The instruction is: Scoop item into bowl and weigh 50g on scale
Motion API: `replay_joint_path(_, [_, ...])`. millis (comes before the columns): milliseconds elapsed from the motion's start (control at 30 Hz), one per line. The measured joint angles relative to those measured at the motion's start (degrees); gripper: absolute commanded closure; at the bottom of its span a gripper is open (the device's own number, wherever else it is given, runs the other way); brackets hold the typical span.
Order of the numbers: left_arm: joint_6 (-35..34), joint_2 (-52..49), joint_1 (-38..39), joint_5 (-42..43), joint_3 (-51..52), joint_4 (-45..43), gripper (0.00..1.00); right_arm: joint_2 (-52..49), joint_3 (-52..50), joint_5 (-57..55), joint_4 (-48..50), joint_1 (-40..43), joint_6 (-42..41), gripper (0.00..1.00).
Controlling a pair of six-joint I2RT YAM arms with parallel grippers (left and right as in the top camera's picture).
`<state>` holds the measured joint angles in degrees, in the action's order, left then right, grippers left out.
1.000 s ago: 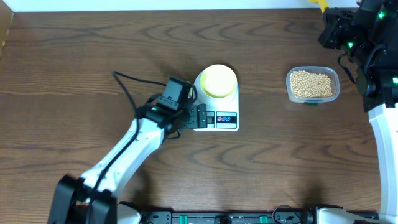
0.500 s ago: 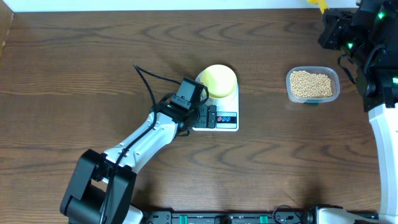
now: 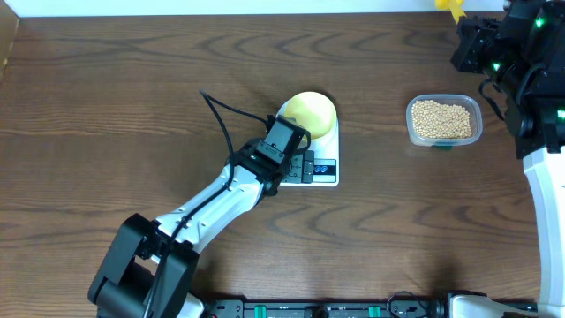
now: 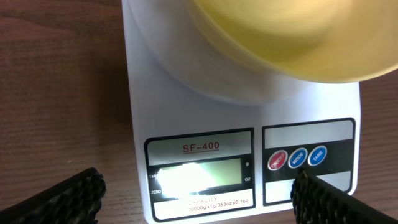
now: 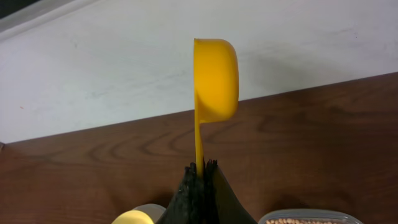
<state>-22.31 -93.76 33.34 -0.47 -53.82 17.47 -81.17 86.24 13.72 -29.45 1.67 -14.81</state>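
Observation:
The pale yellow bowl [image 3: 311,112] stands on the white scale [image 3: 320,173]; in the left wrist view the bowl [image 4: 292,37] is empty above the scale's lit display [image 4: 199,176] and three buttons. My left gripper [image 3: 305,165] is open, its fingers [image 4: 199,199] either side of the display panel. The tan beans [image 3: 442,119] fill a clear tub [image 3: 444,141] at the right. My right gripper [image 5: 202,171] is shut on the handle of a yellow scoop [image 5: 215,78], held up at the far right corner, with the scoop's tip [image 3: 450,5] showing in the overhead view.
The right arm [image 3: 521,62] stands along the table's right edge to the right of the tub. A black cable [image 3: 225,124] loops from the left arm over the wood left of the scale. The wall borders the table's far edge.
My left arm has moved right, bringing its gripper from the scale's left side over the display panel. The right arm and scoop have not moved.

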Motion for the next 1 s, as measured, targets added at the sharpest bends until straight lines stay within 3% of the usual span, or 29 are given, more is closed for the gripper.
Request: replay_joint_path(1000, [-1.46, -5.38, 1.40, -0.42, 0.00, -4.07, 0.02, 0.00, 0.00, 0.00, -0.13, 0.00, 1.49, 0.99])
